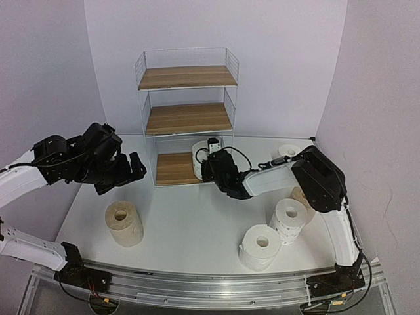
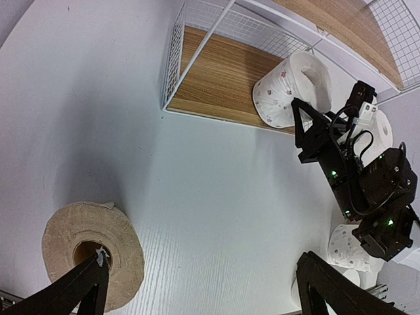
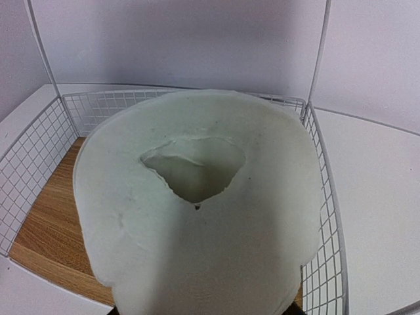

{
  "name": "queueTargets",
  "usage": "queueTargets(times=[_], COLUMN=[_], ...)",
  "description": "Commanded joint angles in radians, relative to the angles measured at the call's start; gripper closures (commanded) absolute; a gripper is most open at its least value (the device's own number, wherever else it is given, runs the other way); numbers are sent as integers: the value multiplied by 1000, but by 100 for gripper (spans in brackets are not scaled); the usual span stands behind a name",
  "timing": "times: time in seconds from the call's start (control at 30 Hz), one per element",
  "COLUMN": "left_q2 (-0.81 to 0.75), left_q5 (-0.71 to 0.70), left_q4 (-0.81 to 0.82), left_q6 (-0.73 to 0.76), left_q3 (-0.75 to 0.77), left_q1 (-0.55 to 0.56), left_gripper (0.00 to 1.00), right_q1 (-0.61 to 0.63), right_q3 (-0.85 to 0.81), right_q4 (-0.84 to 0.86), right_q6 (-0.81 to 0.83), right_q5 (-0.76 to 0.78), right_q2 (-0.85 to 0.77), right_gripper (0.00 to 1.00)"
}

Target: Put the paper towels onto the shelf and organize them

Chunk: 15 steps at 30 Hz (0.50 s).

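The shelf stands at the back centre, its top two boards bare. My right gripper is opening on a white roll with dark dots, on its side at the right end of the bottom board. That roll fills the right wrist view, its core squashed, and it hides the fingers. In the left wrist view the right gripper is at the roll. My left gripper is open and empty above the table, left of the shelf. A tan roll stands below it, beside one left fingertip.
A dotted roll and a plain white roll stand at the front right. A tan roll sits partly behind the right arm. Another white roll stands at the back right. Wire side rails flank the bottom board.
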<state>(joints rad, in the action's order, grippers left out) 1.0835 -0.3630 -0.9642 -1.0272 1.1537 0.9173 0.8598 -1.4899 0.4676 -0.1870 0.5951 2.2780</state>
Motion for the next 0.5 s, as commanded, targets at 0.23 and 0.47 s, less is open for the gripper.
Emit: queueTargets(times=[0.23,0.47], left_q2=[-15,-29], left_q5=[-8,6], left_q4=[-4,6], left_q6=[-23,-31], left_q3=[-15,-30], left_q1=[0,0], left_gripper=[0,0], right_q1=[-8,-7], right_q3=[51,119], right_q4=[65,65], right_q6=[-25,-40], right_q5=[3,-22], right_q2=[-48,-108], right_gripper=[23,18])
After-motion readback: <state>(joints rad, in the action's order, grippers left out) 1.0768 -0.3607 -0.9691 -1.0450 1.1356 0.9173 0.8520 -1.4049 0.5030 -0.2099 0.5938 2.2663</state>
